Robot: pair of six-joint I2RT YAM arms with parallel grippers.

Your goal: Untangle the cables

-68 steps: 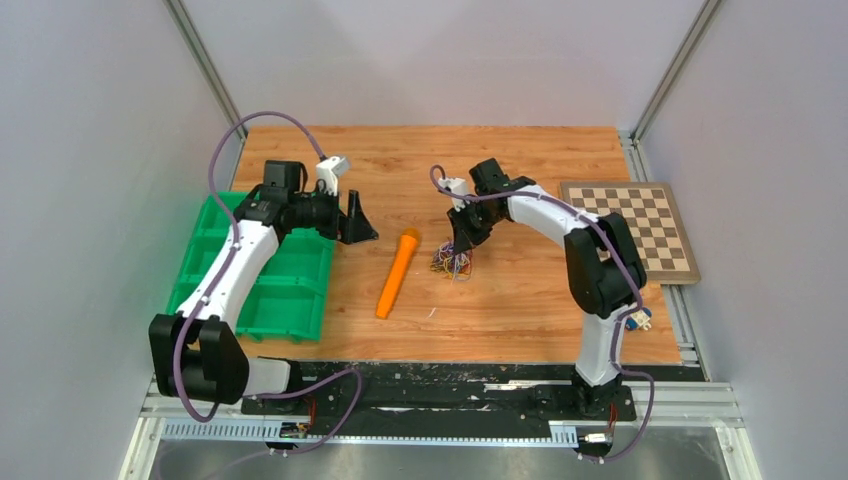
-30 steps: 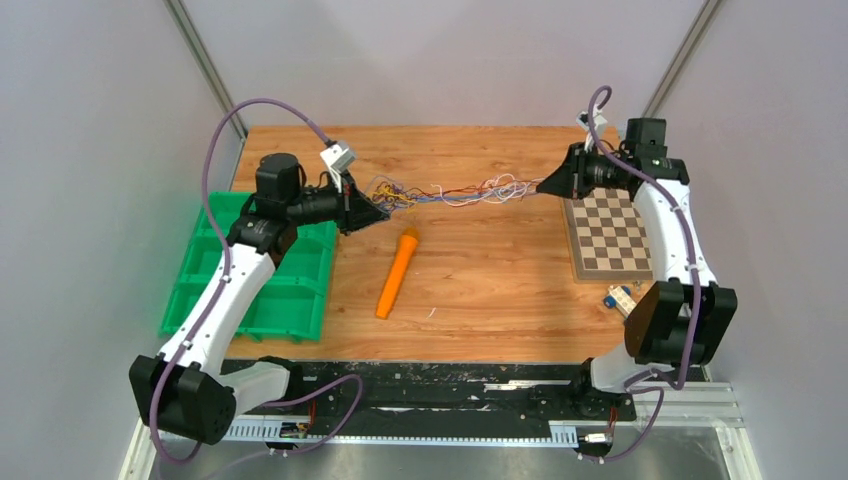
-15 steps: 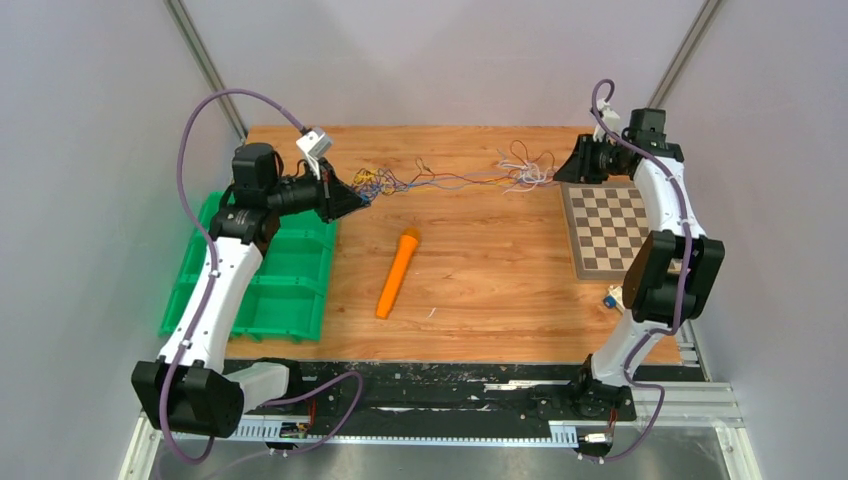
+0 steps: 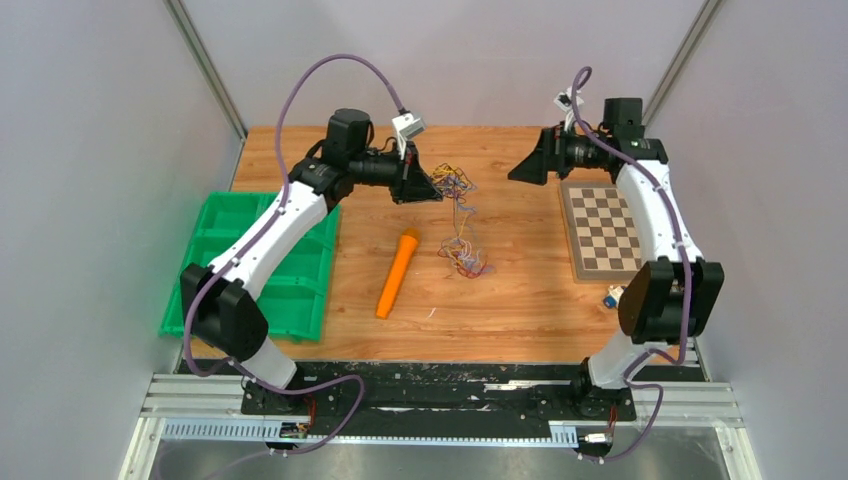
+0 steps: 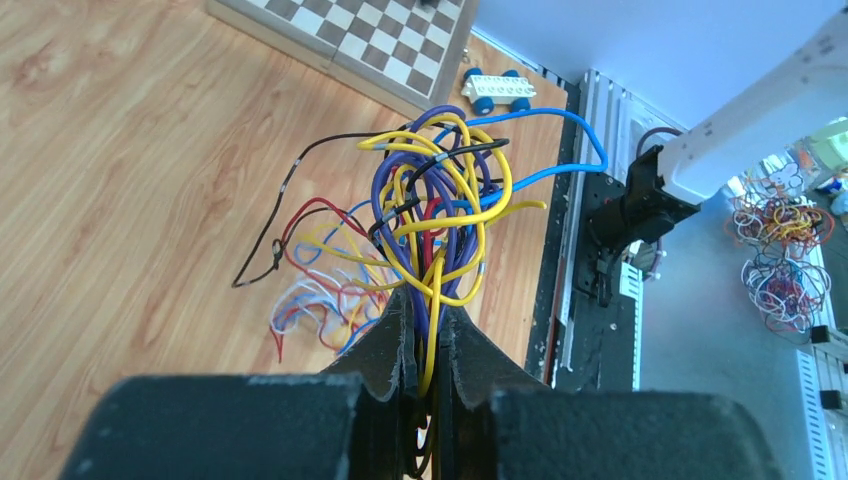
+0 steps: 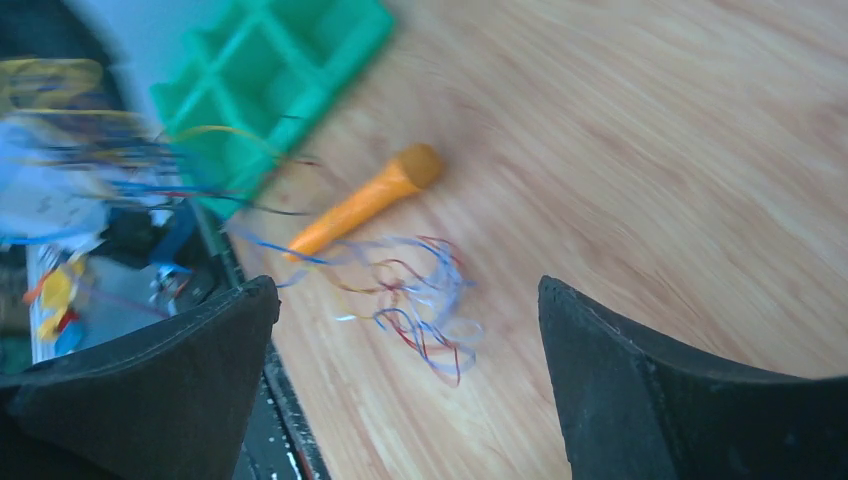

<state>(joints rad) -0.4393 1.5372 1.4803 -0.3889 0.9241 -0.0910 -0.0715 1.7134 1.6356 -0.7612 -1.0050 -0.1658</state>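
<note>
Left jaws pinch the cables (image 4: pixel 455 184) at upper centre; right jaws gape empty. The dangling tangle could slip free or snag the orange marker (image 4: pixel 397 272).

Left end effector (image 4: pixel 425 187) is above the counter (image 4: pixel 520 300). The cables (image 4: pixel 455 185) are bunched at its tip and trail down beside the orange marker (image 4: pixel 396 272). Right end effector (image 4: pixel 518 170) is well apart from the cables, near the chessboard (image 4: pixel 605 230).
</note>
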